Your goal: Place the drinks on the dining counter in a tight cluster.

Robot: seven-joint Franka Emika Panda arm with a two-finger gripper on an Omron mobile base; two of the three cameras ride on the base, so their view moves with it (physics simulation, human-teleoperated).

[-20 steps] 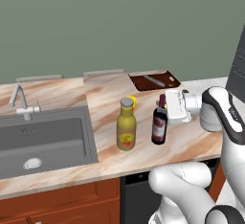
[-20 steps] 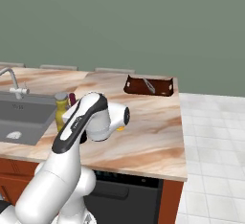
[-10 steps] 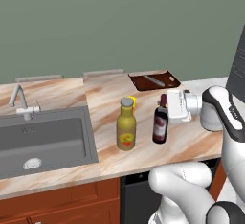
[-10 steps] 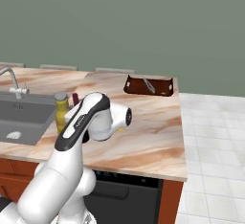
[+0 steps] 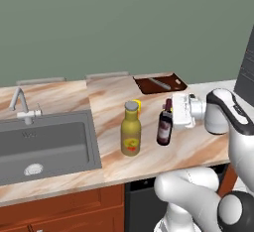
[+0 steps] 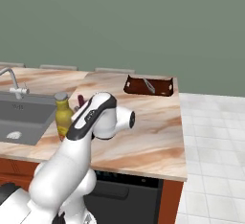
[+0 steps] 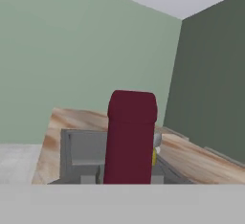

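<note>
Gripper (image 5: 171, 111) pinching the neck of the wine bottle (image 5: 164, 125), jaws tight on it just under the maroon cap. Bottle tilted a little in the grip, right of the sink (image 5: 44, 144), maroon label facing out, no legible text. Olive-yellow bottle (image 5: 131, 129) stands just beside the wine bottle, between it and the sink; red-and-yellow label, writing too small to read. Tap (image 5: 21, 106) at the sink's back edge. Brown tray (image 5: 159, 83) behind the bottles.

Fat olive-yellow bottle (image 5: 131, 135), grey cap, upright on marbled counter (image 5: 114, 102) right of the sink. Dark wine bottle (image 5: 164, 125), maroon label, held tilted a little, just beside it on the right, apart; maroon cap close in hand view.
</note>
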